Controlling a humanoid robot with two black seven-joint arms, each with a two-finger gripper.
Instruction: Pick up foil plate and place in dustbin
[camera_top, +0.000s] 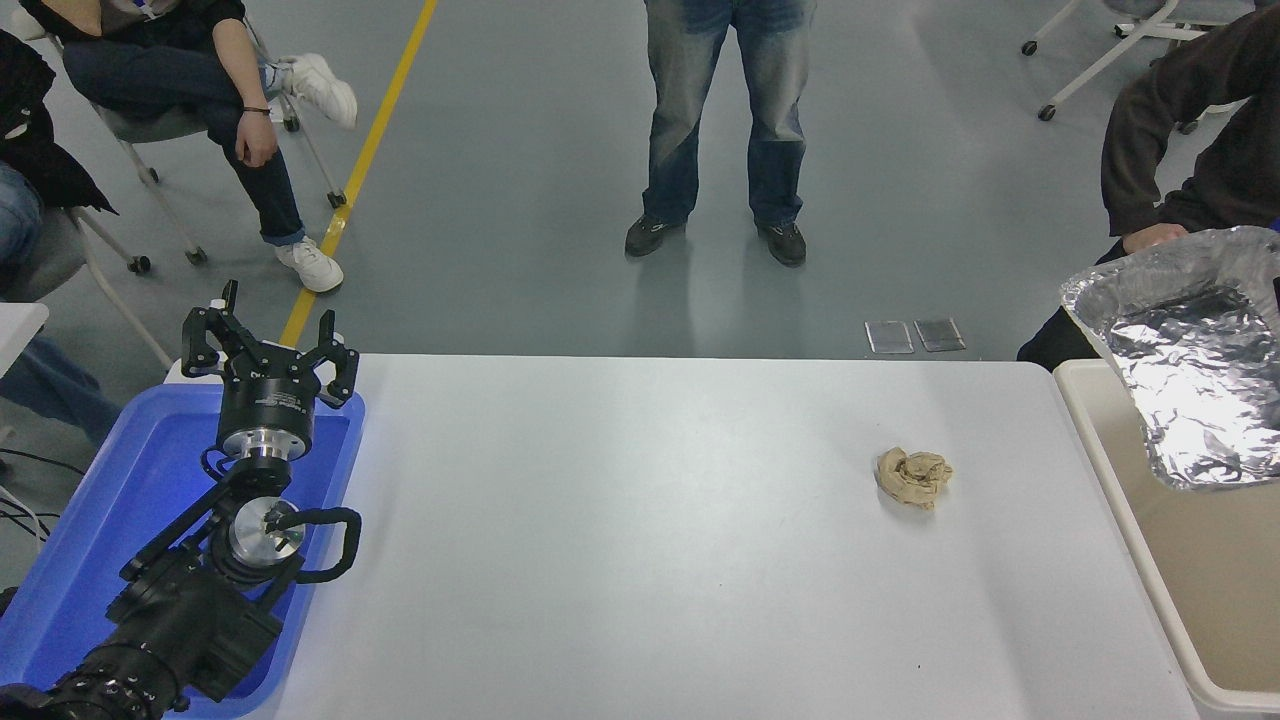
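Now, from the head view, the foil plate hangs tilted in the air over the far end of the dustbin, off the desk. My right hand is past the picture's right edge, so I cannot tell how it grips. I judge the release is best made with the plate well inside the thick rim. The bin's interior lies open below. My left hand rests released over the blue tray; the tan paper wad sits well apart.
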